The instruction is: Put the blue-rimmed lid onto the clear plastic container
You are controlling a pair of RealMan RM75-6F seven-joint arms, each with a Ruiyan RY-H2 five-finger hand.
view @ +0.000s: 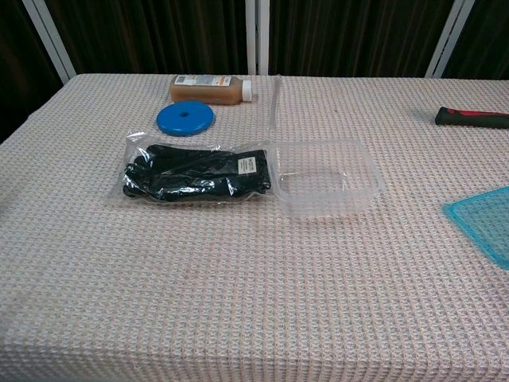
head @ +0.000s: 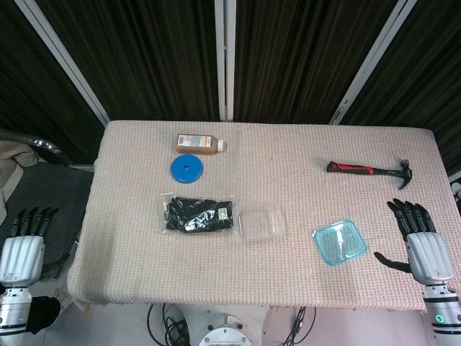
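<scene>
A clear container (head: 259,223) sits mid-table. Right of it lies the blue-rimmed lid (head: 338,242). Further right, the right hand (head: 420,243) hovers, fingers spread, empty. Far left, the left hand (head: 23,245) likewise.

Labels on bottle (view: 208,87) and bag (view: 191,175) seem illegible

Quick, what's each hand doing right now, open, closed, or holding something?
Left hand: open, holding nothing, off the table's left edge.
Right hand: open, holding nothing, beside the blue-rimmed lid.
</scene>
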